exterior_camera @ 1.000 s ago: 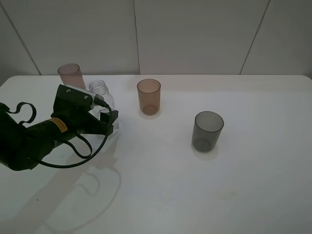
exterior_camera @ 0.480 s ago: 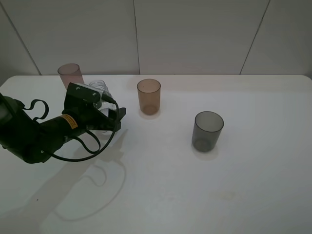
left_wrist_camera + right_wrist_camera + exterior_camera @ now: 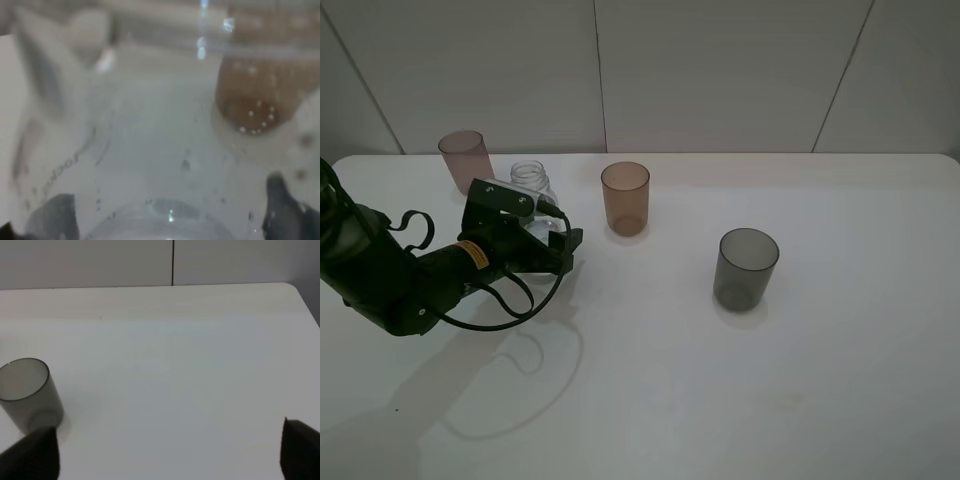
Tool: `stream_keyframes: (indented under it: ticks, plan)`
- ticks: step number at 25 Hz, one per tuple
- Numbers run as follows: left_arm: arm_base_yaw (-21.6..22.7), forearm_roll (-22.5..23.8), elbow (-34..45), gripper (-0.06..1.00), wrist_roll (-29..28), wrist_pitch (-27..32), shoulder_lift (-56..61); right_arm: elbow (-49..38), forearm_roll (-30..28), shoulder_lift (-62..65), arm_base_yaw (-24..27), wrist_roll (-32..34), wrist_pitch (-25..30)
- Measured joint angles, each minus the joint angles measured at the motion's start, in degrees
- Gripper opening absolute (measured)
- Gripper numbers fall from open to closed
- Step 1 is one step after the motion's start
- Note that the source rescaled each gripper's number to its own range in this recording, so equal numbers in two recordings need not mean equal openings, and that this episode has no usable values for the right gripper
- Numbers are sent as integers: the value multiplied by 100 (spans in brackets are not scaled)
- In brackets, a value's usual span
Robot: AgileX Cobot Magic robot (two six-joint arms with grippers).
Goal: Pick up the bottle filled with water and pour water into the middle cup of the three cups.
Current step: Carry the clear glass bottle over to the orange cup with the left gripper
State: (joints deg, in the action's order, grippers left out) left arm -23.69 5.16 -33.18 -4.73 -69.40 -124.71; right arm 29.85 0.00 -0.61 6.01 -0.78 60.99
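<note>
The clear bottle (image 3: 528, 179) stands on the table at the left, without a cap. My left gripper (image 3: 552, 232) is open, and its fingers reach along either side of the bottle's lower body. In the left wrist view the bottle (image 3: 160, 150) fills the picture between the two dark fingertips (image 3: 55, 215). The amber middle cup (image 3: 625, 197) stands to the right of the bottle, and shows blurred through the glass (image 3: 260, 95). The mauve-pink cup (image 3: 466, 158) is behind the bottle at the left. The dark grey cup (image 3: 746, 267) stands nearer, at the right. My right gripper (image 3: 165, 455) is open and empty.
The white table (image 3: 820, 380) runs back to a pale panelled wall. In the right wrist view the grey cup (image 3: 27, 392) sits just beyond one fingertip, with the table's far edge and right corner behind it. A black cable loops from the left arm (image 3: 380, 275).
My left arm has slid to the right and forward, bringing its open fingers further around the bottle. The bottle has shifted a little to the right, and the three cups have stayed in place.
</note>
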Motion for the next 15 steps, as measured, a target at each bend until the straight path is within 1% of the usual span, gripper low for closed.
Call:
stream_keyframes:
  ticks: [6, 12, 13, 14, 15]
  plan:
    - [0, 0, -200, 100, -18, 0, -7, 0, 0, 0, 0, 0, 0]
    - [0, 18, -214, 100, -18, 0, -7, 0, 0, 0, 0, 0, 0]
    - [0, 18, -214, 99, -18, 0, -7, 0, 0, 0, 0, 0, 0]
    - [0, 18, -214, 96, -18, 0, -7, 0, 0, 0, 0, 0, 0]
    - [0, 18, -214, 89, -18, 0, -7, 0, 0, 0, 0, 0, 0]
